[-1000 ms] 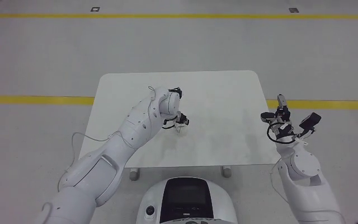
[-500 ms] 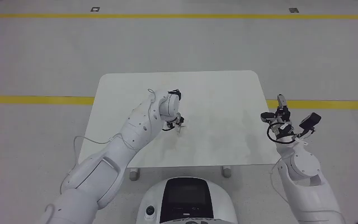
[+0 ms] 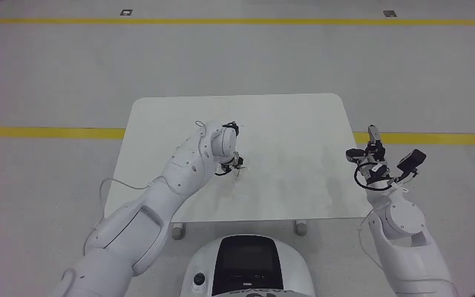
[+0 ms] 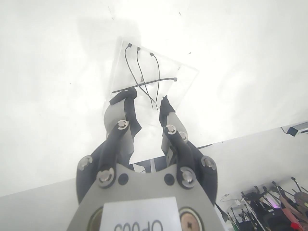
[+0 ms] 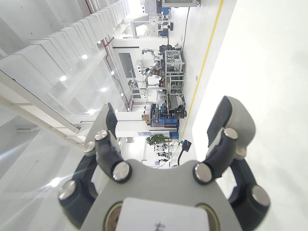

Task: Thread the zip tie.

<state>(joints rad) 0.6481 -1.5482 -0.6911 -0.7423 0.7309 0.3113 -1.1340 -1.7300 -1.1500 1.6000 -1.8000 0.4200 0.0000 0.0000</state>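
Several black zip ties point(image 4: 144, 84) lie on a clear square plate point(image 4: 179, 79) on the white table point(image 3: 297, 134). Three run roughly side by side and one lies across them. My left gripper point(image 4: 148, 100) is open just above the plate's near edge, with its fingertips point(image 4: 130, 96) either side of the tie tails and nothing held. In the top view the left gripper point(image 3: 236, 165) sits near the table's middle. My right gripper point(image 3: 375, 145) is raised off the table's right edge. It stands open and empty point(image 5: 166, 112).
The table edge point(image 4: 216, 143) runs close behind the left gripper. Yellow floor lines point(image 3: 67, 132) pass behind and beside the table. Workshop equipment point(image 5: 168, 73) stands far off in the room.
My left gripper has lowered slightly over the zip ties, and its elbow has swung a little. The right arm has stayed still.
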